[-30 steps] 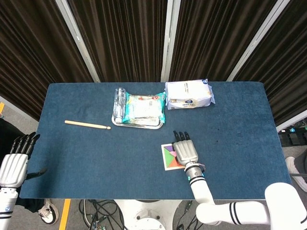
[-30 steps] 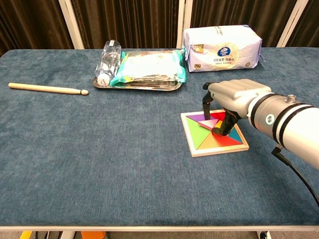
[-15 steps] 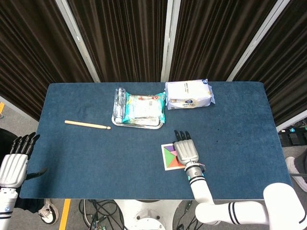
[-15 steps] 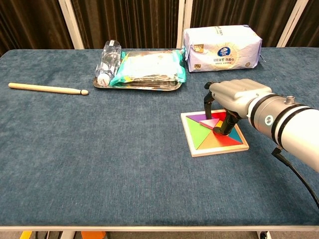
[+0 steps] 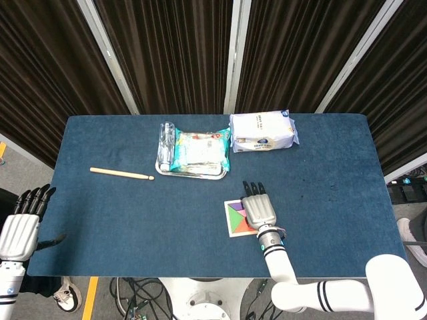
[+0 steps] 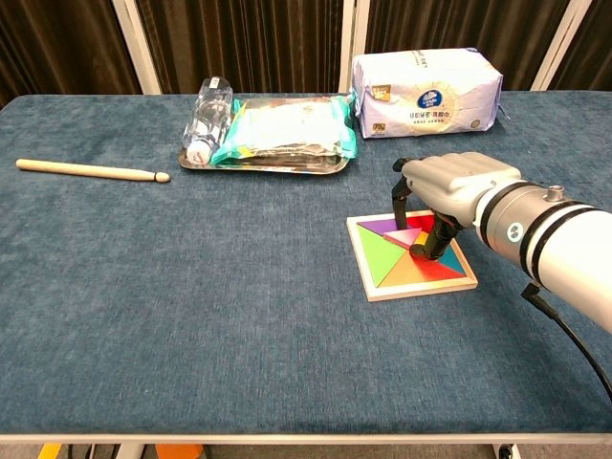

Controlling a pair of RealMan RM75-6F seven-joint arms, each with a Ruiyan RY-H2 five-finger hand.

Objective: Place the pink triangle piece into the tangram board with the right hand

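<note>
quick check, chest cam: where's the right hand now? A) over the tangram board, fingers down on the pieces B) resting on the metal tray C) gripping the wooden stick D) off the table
A: the right hand sits above the tangram board, its fingers reaching down onto the pink triangle piece.

Matt blue cloth table (image 6: 191, 316), apparently.

The right hand (image 6: 449, 191) has a smooth silver-grey shell over its back, with black fingers (image 6: 398, 196) below it. Behind it the wrist is a pale grey cylinder ringed by two black bands, carrying a small teal round marking and a little metal stud on top. A thin black cable runs under the white forearm. The left hand (image 5: 21, 223) shows the same silver-grey back and black fingers (image 5: 35, 198).
</note>
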